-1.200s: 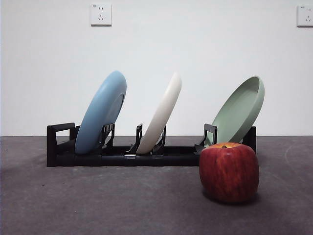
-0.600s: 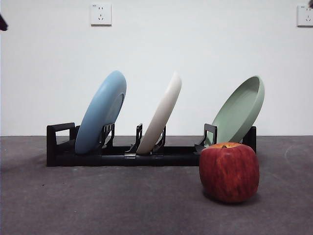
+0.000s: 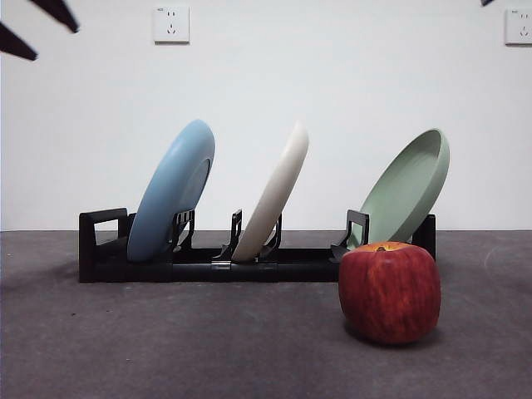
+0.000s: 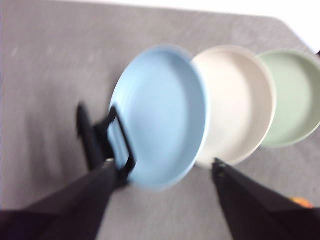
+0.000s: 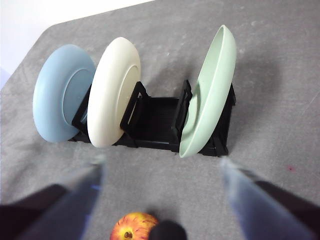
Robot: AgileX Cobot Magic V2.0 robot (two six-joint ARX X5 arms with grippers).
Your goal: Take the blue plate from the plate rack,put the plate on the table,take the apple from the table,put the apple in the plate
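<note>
The blue plate (image 3: 172, 191) leans in the left slot of the black plate rack (image 3: 208, 270) on the dark grey table (image 3: 166, 349). The red apple (image 3: 389, 291) stands on the table in front of the rack's right end. My left gripper (image 4: 165, 164) is open, high above the blue plate (image 4: 160, 117); in the front view its two black tips (image 3: 37, 25) show at the top left corner. My right gripper (image 5: 162, 161) is open and empty, high above the table between the rack (image 5: 155, 122) and the apple (image 5: 134, 226).
A cream-white plate (image 3: 273, 195) stands in the middle slot and a pale green plate (image 3: 407, 187) in the right one. The rack's loop handle (image 3: 104, 237) is at its left end. A small black tip (image 3: 486, 2) shows at the top right.
Two black jaw tips have come further into the front view at the top left, and a small tip has appeared at the top right. Plates, rack and apple have not moved.
</note>
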